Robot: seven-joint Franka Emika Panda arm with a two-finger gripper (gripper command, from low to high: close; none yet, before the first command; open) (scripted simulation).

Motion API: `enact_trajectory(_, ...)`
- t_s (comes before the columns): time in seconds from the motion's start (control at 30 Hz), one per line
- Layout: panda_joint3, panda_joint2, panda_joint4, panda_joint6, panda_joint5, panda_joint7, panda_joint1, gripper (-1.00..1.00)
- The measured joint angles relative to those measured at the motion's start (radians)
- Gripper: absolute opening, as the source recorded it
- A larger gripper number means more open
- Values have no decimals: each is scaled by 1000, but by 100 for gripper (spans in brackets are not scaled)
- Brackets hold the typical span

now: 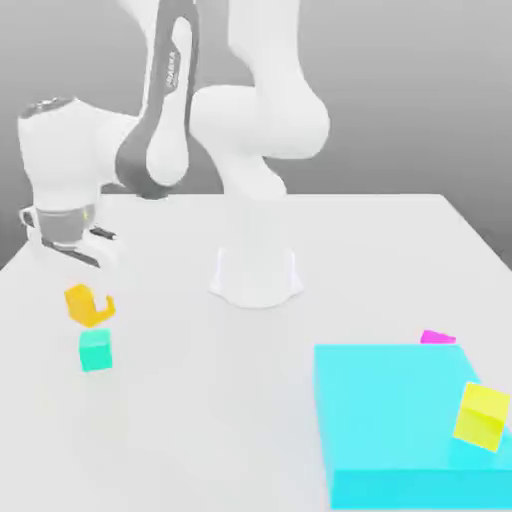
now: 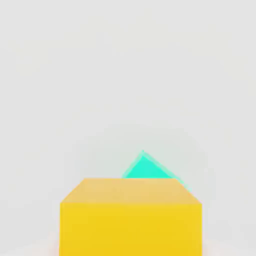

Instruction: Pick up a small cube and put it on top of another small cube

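The small orange-yellow cube [image 1: 88, 305] hangs tilted at the exterior view's left, just above the small teal-green cube [image 1: 96, 351], which rests on the white table [image 1: 200, 420]. I cannot tell whether the two cubes touch. My gripper [image 1: 86, 292] reaches down from the white hand [image 1: 62, 225] and is shut on the orange-yellow cube. In the hand view the orange-yellow cube [image 2: 131, 220] sits very close, and a corner of the teal-green cube [image 2: 146, 166] shows beyond it.
A large flat cyan block [image 1: 400, 420] lies at the exterior view's right front, with a pale lemon-yellow cube [image 1: 482, 416] on its right part. A small magenta cube [image 1: 437, 338] sits just behind it. The arm's base [image 1: 255, 275] stands mid-table.
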Motion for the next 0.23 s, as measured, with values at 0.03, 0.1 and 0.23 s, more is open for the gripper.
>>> enact_trajectory(0.03,-1,23,2,18,35,-25,12,-100)
enact_trajectory(0.1,0,66,5,56,91,-64,28,-100)
enact_trajectory(0.23,-12,140,5,140,108,-75,42,-100)
